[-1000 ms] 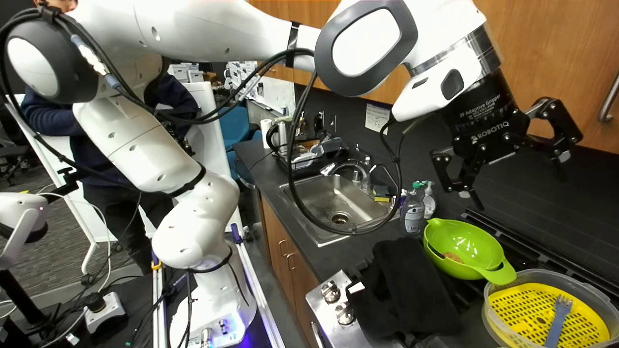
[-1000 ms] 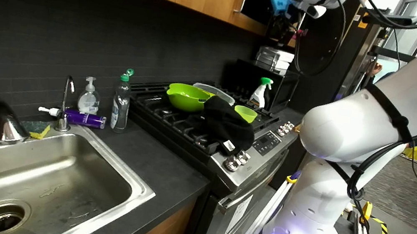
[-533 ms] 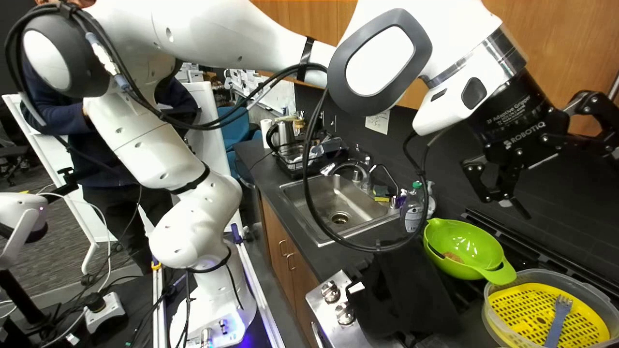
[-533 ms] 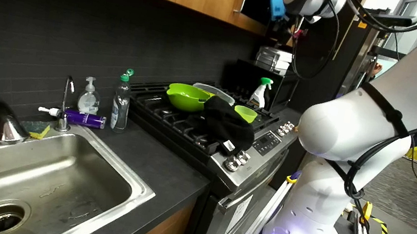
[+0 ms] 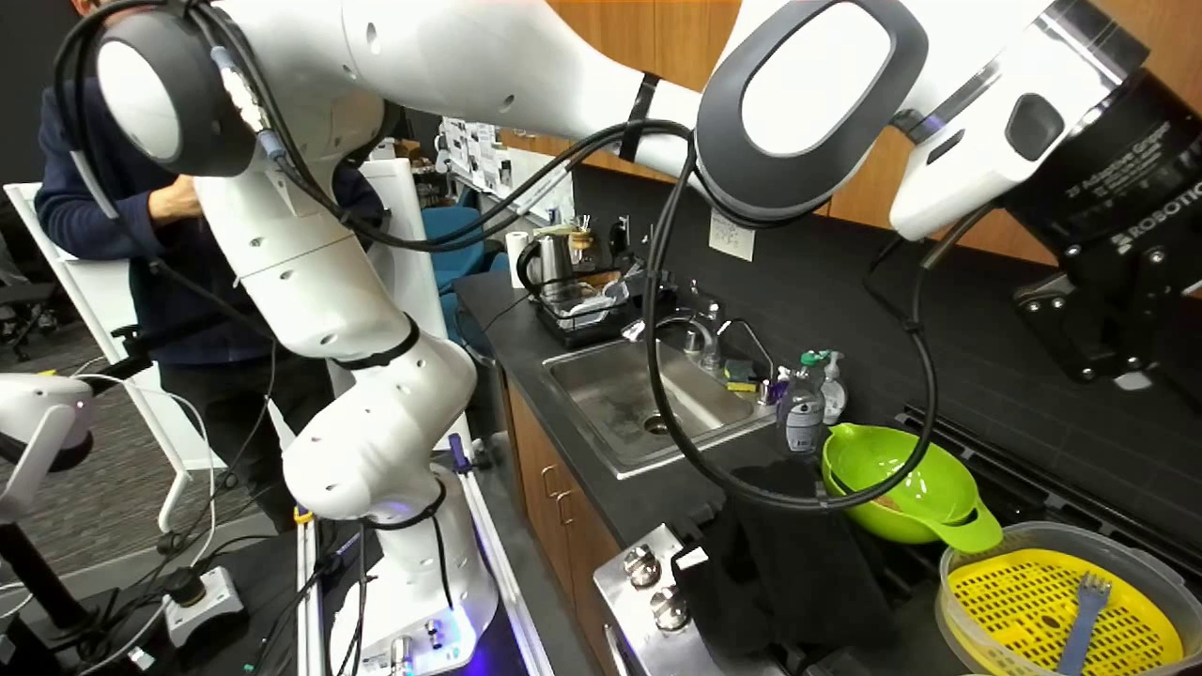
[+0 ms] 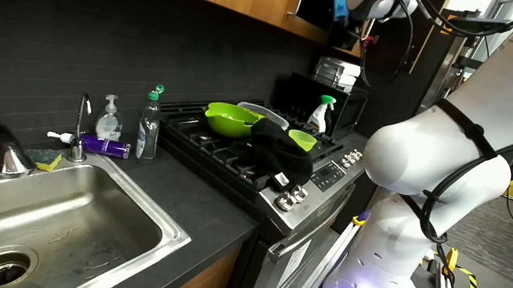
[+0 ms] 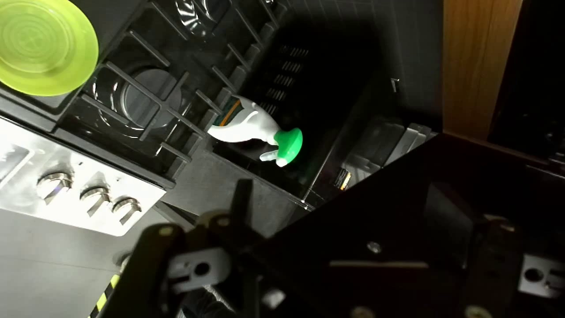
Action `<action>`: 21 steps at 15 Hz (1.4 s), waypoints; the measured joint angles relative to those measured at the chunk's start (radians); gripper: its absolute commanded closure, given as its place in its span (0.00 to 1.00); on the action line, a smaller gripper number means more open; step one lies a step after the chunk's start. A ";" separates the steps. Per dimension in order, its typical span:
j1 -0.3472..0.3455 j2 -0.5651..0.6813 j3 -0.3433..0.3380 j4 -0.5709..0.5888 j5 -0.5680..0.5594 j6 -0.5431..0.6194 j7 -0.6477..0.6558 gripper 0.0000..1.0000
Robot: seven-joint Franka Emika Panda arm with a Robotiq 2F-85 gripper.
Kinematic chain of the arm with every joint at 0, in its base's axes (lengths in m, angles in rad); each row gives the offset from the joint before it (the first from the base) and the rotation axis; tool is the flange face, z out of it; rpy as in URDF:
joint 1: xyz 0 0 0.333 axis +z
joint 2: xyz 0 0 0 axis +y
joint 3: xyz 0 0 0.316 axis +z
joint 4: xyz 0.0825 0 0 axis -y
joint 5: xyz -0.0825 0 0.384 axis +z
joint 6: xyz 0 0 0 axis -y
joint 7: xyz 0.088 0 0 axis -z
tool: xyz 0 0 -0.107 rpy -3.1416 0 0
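Up in the air the gripper (image 7: 340,192) hangs with its fingers spread wide, higher than a green-headed spray bottle (image 7: 254,126) at the stove's (image 7: 26,199) edge.

The spray bottle (image 7: 252,126) is white and green, the cloth (image 6: 280,154) black.

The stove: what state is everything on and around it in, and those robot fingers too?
Fingers: spread wide apart
Burner: no flame showing
Black cloth: bunched up
Large green bowl: upright, something brown inside
Small green bowl: upright
Blue fork: lying on yellow strainer
Spray bottle: upright
Clear soap bottle: upright, cap apparently open
Pump bottle: upright
Purple bottle: lying on its side
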 measured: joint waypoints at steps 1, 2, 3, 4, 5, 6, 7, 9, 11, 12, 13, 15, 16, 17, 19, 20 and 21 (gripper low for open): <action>-0.004 0.010 0.000 0.014 -0.003 0.000 0.005 0.00; -0.009 0.019 -0.001 0.028 -0.005 0.000 0.010 0.00; -0.015 0.028 -0.001 0.038 -0.008 0.000 0.016 0.00; -0.021 0.036 -0.003 0.047 -0.013 0.000 0.023 0.00; -0.027 0.042 -0.005 0.053 -0.019 0.000 0.029 0.00; -0.032 0.047 -0.007 0.058 -0.024 0.000 0.036 0.00; -0.037 0.051 -0.010 0.062 -0.030 0.000 0.042 0.00; -0.044 0.057 -0.015 0.068 -0.036 0.000 0.055 0.00; -0.049 0.059 -0.020 0.071 -0.040 -0.001 0.064 0.00; -0.051 0.059 -0.023 0.072 -0.042 -0.001 0.067 0.00; -0.054 0.059 -0.025 0.073 -0.046 -0.001 0.070 0.00; -0.059 0.060 -0.029 0.074 -0.054 -0.001 0.080 0.00; -0.061 0.060 -0.031 0.074 -0.057 -0.001 0.081 0.00; -0.064 0.061 -0.034 0.075 -0.059 -0.001 0.082 0.00; -0.072 0.062 -0.037 0.075 -0.067 -0.001 0.085 0.00; -0.076 0.062 -0.038 0.075 -0.071 -0.001 0.088 0.00; -0.081 0.062 -0.041 0.075 -0.073 -0.001 0.091 0.00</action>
